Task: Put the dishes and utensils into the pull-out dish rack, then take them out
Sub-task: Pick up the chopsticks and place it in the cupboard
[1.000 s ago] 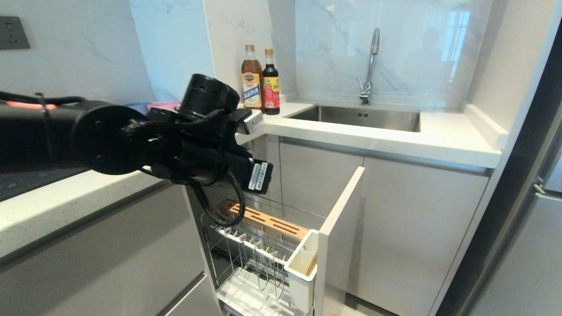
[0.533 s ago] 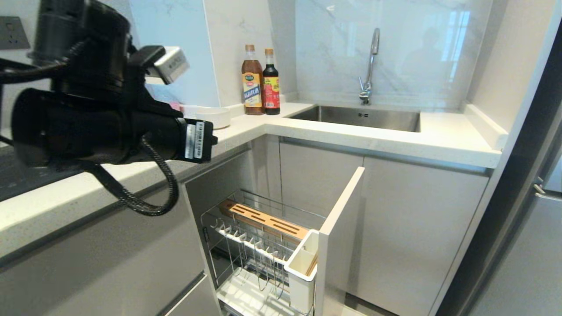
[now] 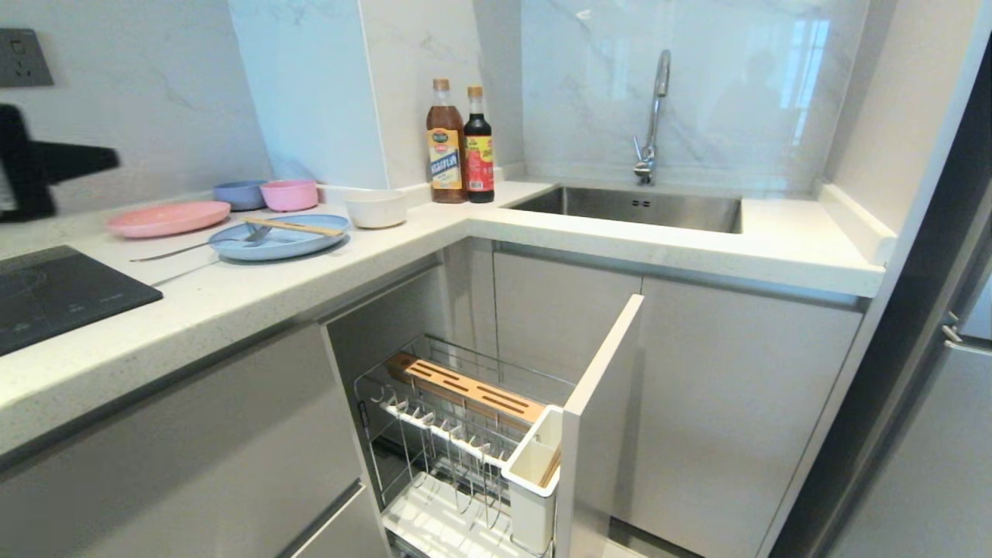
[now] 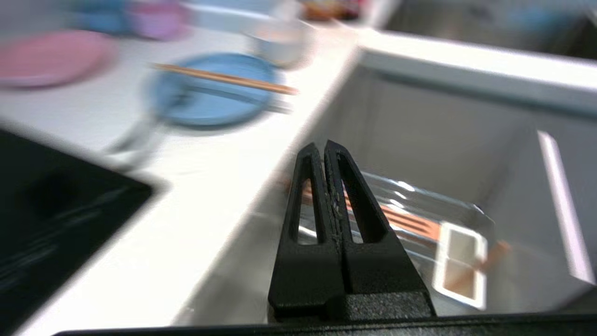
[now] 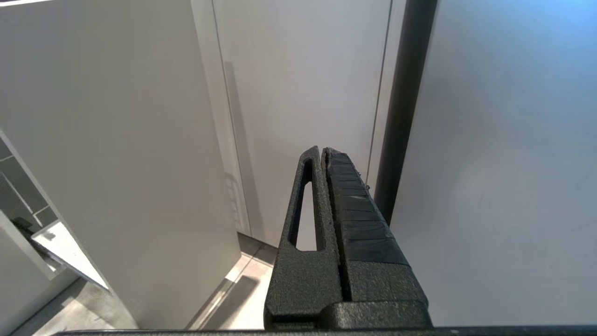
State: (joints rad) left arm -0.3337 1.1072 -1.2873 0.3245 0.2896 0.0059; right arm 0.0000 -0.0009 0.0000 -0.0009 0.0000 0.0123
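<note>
Black arm housing that was filling the left of the head view a second ago is now withdrawing to the far left edge, leaving only a dark piece visible and uncovering the counter (image 3: 256, 287). The left pincer (image 4: 325, 145) is hanging above the counter's front edge with its fingers pressed together and nothing between them. Ahead of its tips and off to one side, the blue plate (image 3: 280, 237) is lying on the counter with the chopsticks (image 3: 293, 225) resting across it and a fork (image 3: 203, 245) reaching onto its rim. Just beyond the plate, the off-white bowl (image 3: 376, 208) is standing; a pink plate (image 3: 168, 218), a blue bowl (image 3: 239, 194) and a pink bowl (image 3: 289, 194) are sitting farther back near the wall. Below the pincer, the dish rack (image 3: 457, 449) is standing pulled out of the cabinet, its wire slots holding no dishes; its wooden strip (image 3: 465, 390) is lying along the far side, and the white utensil holder (image 3: 533, 480) is sitting against the front panel (image 3: 601, 411) with a thin wooden stick leaning inside. Nothing is standing between the pincer and the plate. A black cooktop (image 3: 54, 291) is lying beside it. Two bottles (image 3: 461, 143) and a sink (image 3: 632, 208) are well apart from it. The right pincer (image 5: 322, 150), also pressed together, is hanging low beside pale cabinet doors.
</note>
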